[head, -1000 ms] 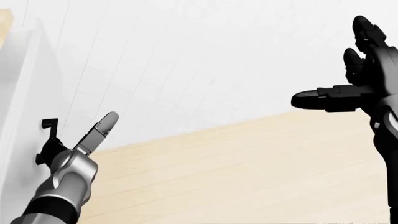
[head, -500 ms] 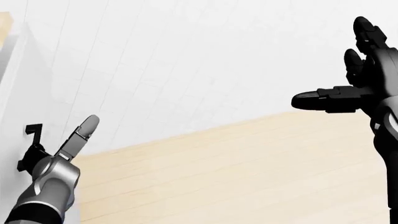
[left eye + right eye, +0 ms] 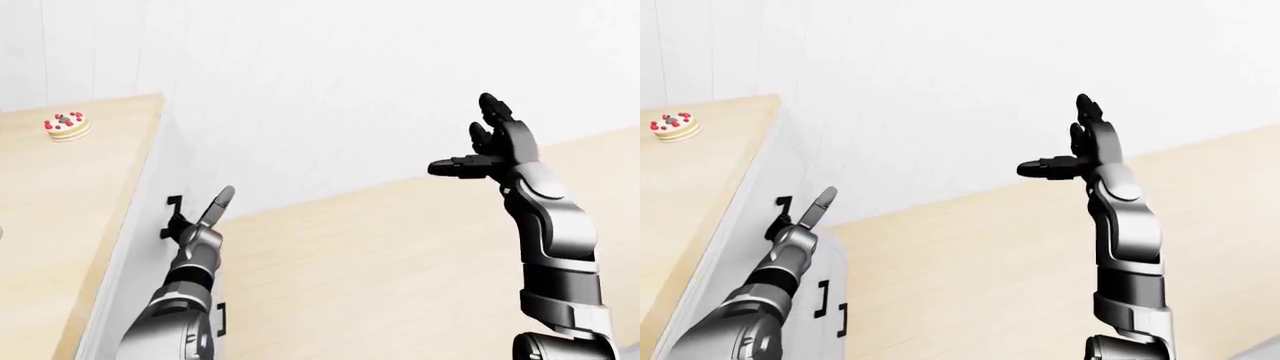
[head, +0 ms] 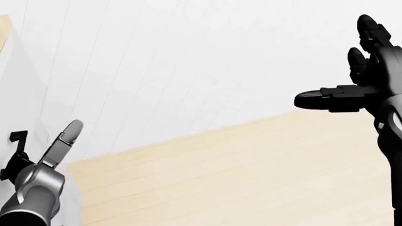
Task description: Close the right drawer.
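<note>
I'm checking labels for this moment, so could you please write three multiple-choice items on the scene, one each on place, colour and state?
1. In the left-eye view, where is the cake?
A. top left, on the counter
B. on the floor
C. in the right hand

2. What colour is the handle by the left hand?
A. red
B. black
C. gold

3. How is the right hand?
A. shut on the cake
B. open, raised
C. out of view

Key: 1 A, it sits on the wooden top; 2 B, a dark bracket on white; 3 B, fingers spread in air.
</note>
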{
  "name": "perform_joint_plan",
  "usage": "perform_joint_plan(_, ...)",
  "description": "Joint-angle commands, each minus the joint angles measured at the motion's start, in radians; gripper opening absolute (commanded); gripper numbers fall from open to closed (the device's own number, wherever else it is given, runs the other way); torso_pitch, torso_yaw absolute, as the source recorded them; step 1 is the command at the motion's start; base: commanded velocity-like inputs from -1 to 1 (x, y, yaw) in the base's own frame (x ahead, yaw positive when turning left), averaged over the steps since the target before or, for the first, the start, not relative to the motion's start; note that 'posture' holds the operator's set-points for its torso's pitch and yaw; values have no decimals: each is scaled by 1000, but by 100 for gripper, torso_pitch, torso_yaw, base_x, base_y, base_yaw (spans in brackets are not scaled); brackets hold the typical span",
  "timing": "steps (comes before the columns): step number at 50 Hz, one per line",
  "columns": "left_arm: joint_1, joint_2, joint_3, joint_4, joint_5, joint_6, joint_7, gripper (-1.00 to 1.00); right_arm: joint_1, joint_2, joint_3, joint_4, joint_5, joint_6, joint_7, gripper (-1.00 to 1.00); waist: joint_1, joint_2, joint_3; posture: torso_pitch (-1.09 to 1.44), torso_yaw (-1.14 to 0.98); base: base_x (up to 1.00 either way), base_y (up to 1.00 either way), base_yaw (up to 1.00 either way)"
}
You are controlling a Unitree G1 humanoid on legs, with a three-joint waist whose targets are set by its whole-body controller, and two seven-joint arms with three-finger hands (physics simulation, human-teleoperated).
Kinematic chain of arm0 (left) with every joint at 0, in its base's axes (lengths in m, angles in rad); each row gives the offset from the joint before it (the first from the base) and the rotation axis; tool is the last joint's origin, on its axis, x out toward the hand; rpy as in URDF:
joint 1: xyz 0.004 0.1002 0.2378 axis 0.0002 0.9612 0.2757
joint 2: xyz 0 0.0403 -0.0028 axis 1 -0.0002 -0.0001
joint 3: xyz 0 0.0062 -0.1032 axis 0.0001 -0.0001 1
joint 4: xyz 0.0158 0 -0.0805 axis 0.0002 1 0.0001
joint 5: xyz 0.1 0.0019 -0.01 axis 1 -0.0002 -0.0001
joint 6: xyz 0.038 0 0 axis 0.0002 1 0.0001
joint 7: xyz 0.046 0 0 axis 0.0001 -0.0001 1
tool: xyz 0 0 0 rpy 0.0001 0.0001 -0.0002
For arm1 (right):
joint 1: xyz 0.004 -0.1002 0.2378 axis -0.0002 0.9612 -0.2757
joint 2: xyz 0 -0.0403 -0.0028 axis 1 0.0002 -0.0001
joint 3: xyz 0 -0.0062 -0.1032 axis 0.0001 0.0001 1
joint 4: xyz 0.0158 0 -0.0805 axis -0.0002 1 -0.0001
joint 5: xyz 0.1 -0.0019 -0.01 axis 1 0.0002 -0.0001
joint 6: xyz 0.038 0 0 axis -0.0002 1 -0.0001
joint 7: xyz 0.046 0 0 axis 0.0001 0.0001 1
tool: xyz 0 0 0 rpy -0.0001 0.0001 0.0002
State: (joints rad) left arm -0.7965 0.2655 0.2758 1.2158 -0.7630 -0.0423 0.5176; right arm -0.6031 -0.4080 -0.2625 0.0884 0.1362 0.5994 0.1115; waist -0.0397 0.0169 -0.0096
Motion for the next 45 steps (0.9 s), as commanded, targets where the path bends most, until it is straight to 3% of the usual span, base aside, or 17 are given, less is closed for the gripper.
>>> perform_joint_plan(1, 8, 31, 26, 24, -19, -2, 61, 100, -52, -25, -12, -49, 5, 3, -1, 100, 12, -11, -12, 0, 0, 0, 0, 0)
perform_joint_plan(45, 77, 170, 74, 19, -102, 22, 25, 100, -43, -16, -8, -52, -5, -10, -2, 100, 8, 8, -9, 0, 0, 0, 0, 0)
